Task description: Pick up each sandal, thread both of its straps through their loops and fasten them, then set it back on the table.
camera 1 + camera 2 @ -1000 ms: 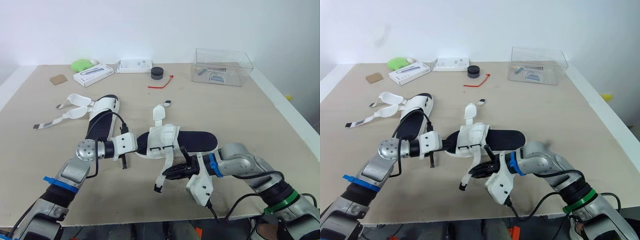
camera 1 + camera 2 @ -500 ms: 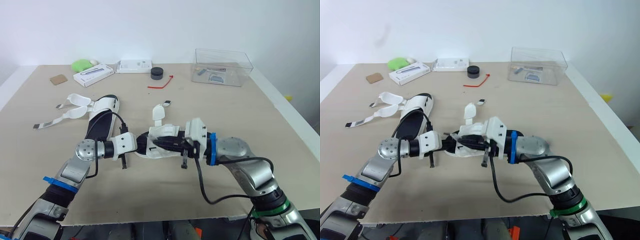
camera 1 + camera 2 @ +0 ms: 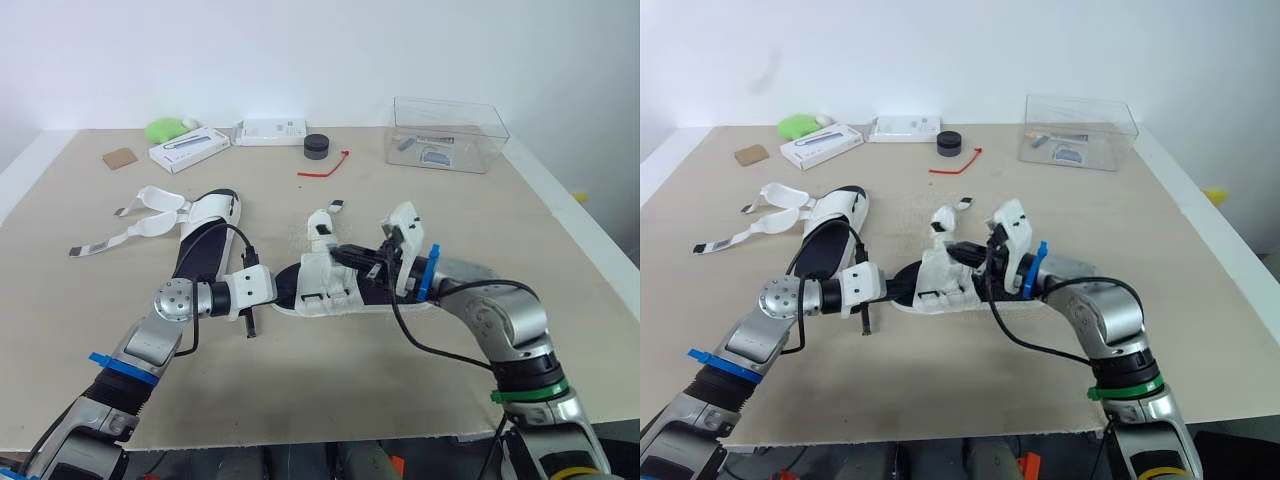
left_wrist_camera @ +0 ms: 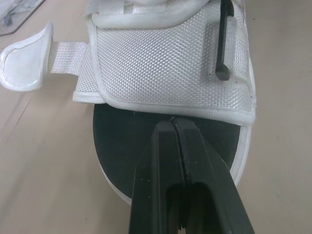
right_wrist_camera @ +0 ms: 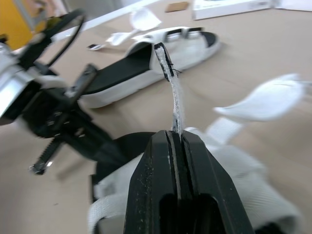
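On the table [image 3: 470, 215], the right gripper [image 5: 174, 134] pinches a sandal [image 3: 325, 282] strap [image 5: 175, 100]; the left gripper [image 4: 176, 125], closed tight, rests on its insole [image 4: 119, 146].

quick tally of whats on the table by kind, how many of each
white-and-black strap sandals: 2
flat white boxes: 2
clear plastic bin: 1
black round puck: 1
red cord: 1
green lump: 1
brown card square: 1
total: 9
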